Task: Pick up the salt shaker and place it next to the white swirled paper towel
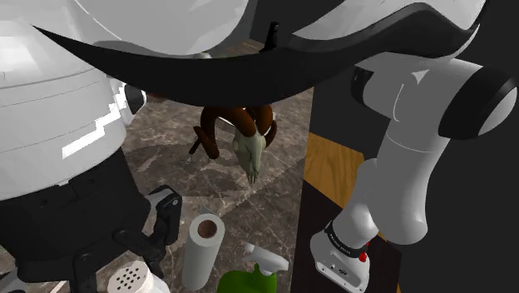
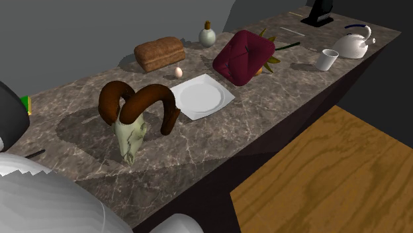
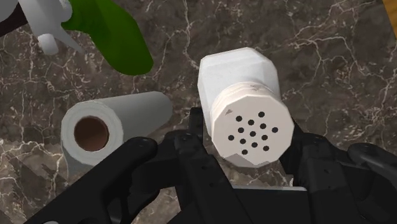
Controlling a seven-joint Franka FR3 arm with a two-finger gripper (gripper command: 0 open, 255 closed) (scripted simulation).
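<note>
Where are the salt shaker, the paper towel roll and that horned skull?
salt shaker [image 3: 251, 130]: wrist view, on its holed cap.
paper towel roll [image 3: 143, 109]: wrist view, on its white side.
horned skull [image 2: 130, 136]: second exterior view, on the pale bone face.

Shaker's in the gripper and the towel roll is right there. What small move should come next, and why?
Probably ease the salt shaker straight down onto the marble counter. The gripper appears shut on it, and it already hangs just beside the paper towel roll, apart from it and short of the green spray bottle, so no sideways travel seems needed.
</note>
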